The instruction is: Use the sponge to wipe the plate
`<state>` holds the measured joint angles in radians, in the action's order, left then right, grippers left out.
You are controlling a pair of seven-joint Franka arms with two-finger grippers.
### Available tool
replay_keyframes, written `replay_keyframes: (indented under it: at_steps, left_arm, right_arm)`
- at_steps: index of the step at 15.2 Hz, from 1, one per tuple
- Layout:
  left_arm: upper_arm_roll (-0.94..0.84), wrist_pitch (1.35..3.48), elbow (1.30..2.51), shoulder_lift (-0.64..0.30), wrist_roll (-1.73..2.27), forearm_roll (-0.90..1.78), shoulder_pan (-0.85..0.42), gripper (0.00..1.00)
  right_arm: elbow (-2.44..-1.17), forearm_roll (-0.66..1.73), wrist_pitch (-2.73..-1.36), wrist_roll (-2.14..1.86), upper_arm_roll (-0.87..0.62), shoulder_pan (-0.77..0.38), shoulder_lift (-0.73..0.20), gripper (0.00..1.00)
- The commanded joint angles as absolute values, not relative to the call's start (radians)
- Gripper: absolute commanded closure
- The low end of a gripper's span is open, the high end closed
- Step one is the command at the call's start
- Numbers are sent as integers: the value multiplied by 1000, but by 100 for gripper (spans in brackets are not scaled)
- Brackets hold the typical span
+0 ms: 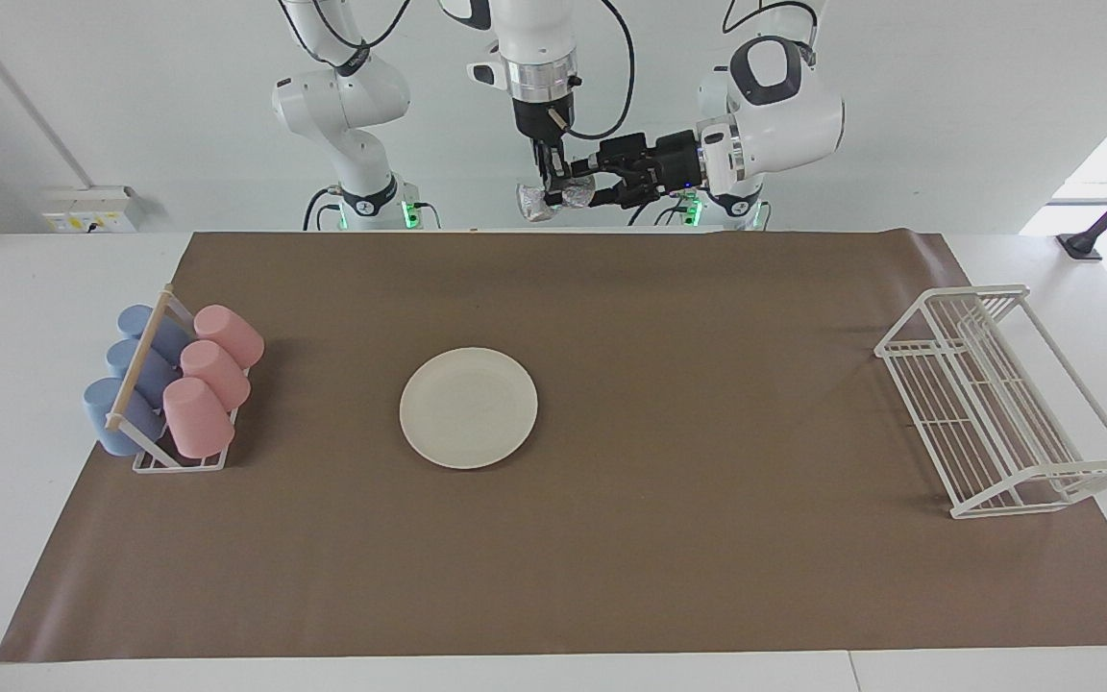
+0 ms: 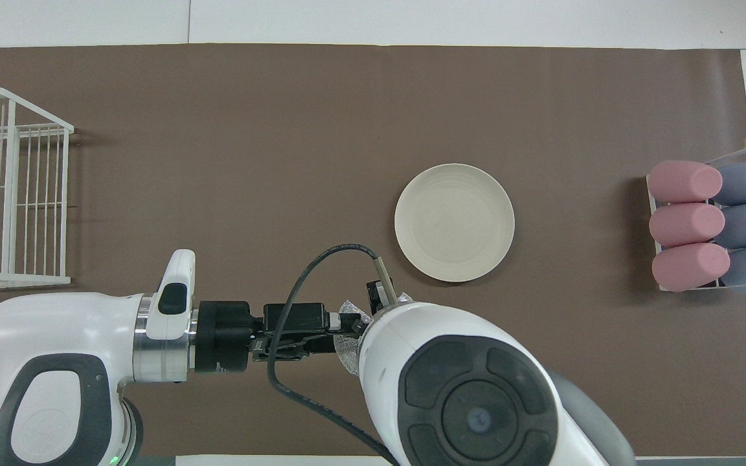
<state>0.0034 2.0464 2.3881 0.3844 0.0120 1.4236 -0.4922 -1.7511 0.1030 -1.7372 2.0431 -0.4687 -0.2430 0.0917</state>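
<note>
The cream-white plate [image 1: 468, 407] lies flat on the brown mat near the table's middle, toward the right arm's end; it also shows in the overhead view [image 2: 454, 222]. My right gripper [image 1: 551, 187] hangs straight down, shut on the silvery sponge [image 1: 561, 198], high over the mat's edge nearest the robots. In the overhead view its wrist hides most of the sponge [image 2: 351, 307]. My left gripper [image 1: 595, 192] reaches in sideways and is open, with its fingertips at the sponge's side [image 2: 346, 330].
A rack of pink and blue cups [image 1: 174, 389] stands at the right arm's end of the mat [image 2: 713, 226]. A white wire rack [image 1: 1000, 399] stands at the left arm's end [image 2: 10, 188].
</note>
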Motion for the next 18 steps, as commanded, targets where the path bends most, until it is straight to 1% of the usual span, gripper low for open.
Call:
replay_keyframes:
  at_steps: [1,3,6,7,8,11,18]
  left_arm:
    - [8,2013,2405,405,14,1434,-457,5]
    - [-3,2029,2405,403,18,1434,-466,10]
    - [-21,2049,2405,405,25,1434,-466,13]
    - [-21,2042,2407,405,26,1434,-466,43]
    - [-20,2036,2407,405,31,1434,-465,99]
    - [-18,2033,2405,405,124,1434,-459,100]
    - [-15,2017,2407,407,133,1433,-454,100]
  right_arm:
    - [-1735,78,-1730,2057,-474,-241,81,100]
    - [-1735,78,-1730,2056,-474,-239,81,100]
    - [-1735,78,-1730,2054,-474,-239,81,100]
    - [-1735,77,-1730,2054,-474,-239,81,100]
    - [-1735,77,-1730,2054,-474,-239,81,100]
    - [-1735,77,-1730,2052,-474,-238,81,100]
    - [-1735,77,-1718,2019,-474,-230,81,100]
